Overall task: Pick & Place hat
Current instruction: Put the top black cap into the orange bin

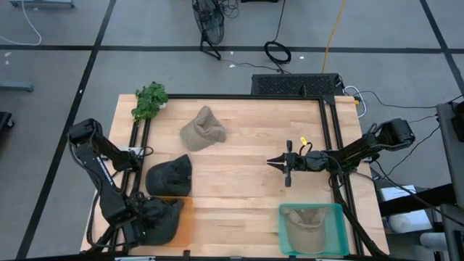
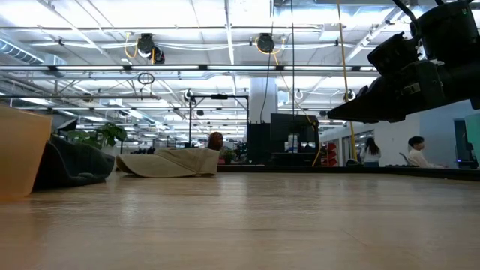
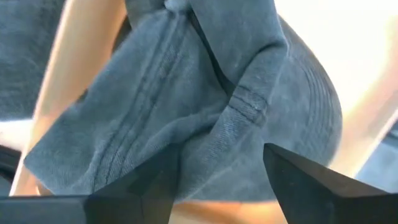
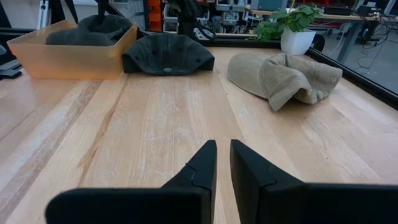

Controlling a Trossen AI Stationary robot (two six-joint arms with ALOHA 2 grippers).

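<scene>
A dark hat [image 1: 165, 217] lies in the orange bin [image 1: 185, 225] at the table's near left. My left gripper [image 1: 148, 220] is over that bin, open, and in the left wrist view its fingers [image 3: 155, 186] stand either side of a fold of this hat [image 3: 205, 93]. A second dark cap [image 1: 168, 176] rests brim-down on the table just beyond the bin. A tan hat [image 1: 203, 129] lies crumpled farther back. My right gripper [image 1: 270, 162] hovers shut above the table's middle right, pointing left, and touches nothing. My left gripper [image 3: 224, 162] stands open from above around a raised fold of the dark hat [image 3: 249, 106], which lies in the orange bin. I cannot tell whether the fingers touch the cloth.
A green bin [image 1: 312, 209] at the near right holds another tan hat [image 1: 304, 226]. A potted plant [image 1: 150, 100] stands at the far left corner. A black frame rail [image 1: 330, 138] runs along the table's right side. Bare wood lies in front of the right gripper [image 4: 222, 152].
</scene>
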